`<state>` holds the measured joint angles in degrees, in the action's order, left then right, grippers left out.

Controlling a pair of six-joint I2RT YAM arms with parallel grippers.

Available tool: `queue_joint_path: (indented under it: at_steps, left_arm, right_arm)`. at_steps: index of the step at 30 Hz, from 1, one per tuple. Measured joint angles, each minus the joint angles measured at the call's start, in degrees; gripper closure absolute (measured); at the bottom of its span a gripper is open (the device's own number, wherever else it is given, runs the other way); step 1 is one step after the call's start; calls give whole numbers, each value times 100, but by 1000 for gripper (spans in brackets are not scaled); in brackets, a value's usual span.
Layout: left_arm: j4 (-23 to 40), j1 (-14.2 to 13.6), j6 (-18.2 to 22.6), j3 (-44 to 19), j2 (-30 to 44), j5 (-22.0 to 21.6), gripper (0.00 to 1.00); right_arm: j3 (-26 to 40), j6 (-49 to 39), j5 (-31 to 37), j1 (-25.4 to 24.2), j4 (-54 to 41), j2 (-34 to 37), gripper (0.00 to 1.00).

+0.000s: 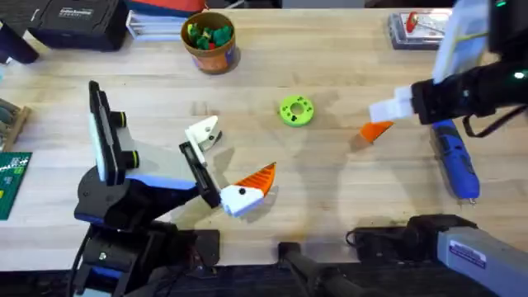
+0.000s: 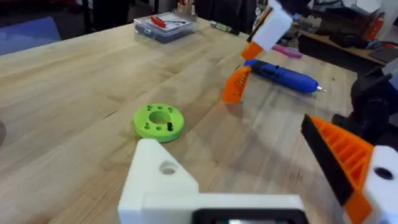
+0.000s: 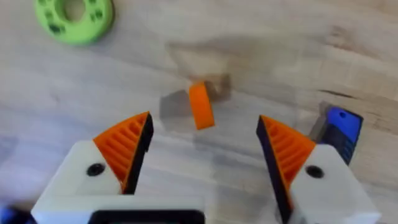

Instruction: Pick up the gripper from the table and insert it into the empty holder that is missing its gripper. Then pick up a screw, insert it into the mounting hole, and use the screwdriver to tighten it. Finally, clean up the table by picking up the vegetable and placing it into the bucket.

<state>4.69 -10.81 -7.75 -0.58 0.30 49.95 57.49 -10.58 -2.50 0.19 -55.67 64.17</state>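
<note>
The loose orange gripper [image 1: 375,130] [image 3: 201,104] [image 2: 236,84] stands tilted on the table right of centre. My right gripper [image 1: 381,115] [image 3: 204,124] hovers just above it, open, with the piece between and below its orange fingers, which do not touch it. My left gripper [image 1: 231,157] [image 2: 249,168] is open near the table's front. One side is the bare white holder [image 1: 204,132] [image 2: 158,174] and the other carries an orange finger [image 1: 256,177]. The blue screwdriver [image 1: 456,157] [image 2: 283,74] lies at the right. The bucket [image 1: 209,37] stands at the back. The vegetable is out of view.
A lime-green disc [image 1: 296,110] [image 2: 158,120] with holes lies mid-table. A clear plastic box [image 1: 417,29] [image 2: 163,25] sits at the back right. A black case [image 1: 78,21] and a green circuit board [image 1: 10,181] are at the left.
</note>
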Motion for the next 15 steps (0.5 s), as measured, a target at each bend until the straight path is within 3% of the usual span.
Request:
queue_joint_path:
  at_steps: [9,15]
  left_arm:
    - [0,0,0,0,2,0,14]
    - [0,0,0,0,0,0,15]
  right_arm:
    - [0,-991,268,0,-21,1147,15]
    - [0,-1099,310,0,42,1616,207]
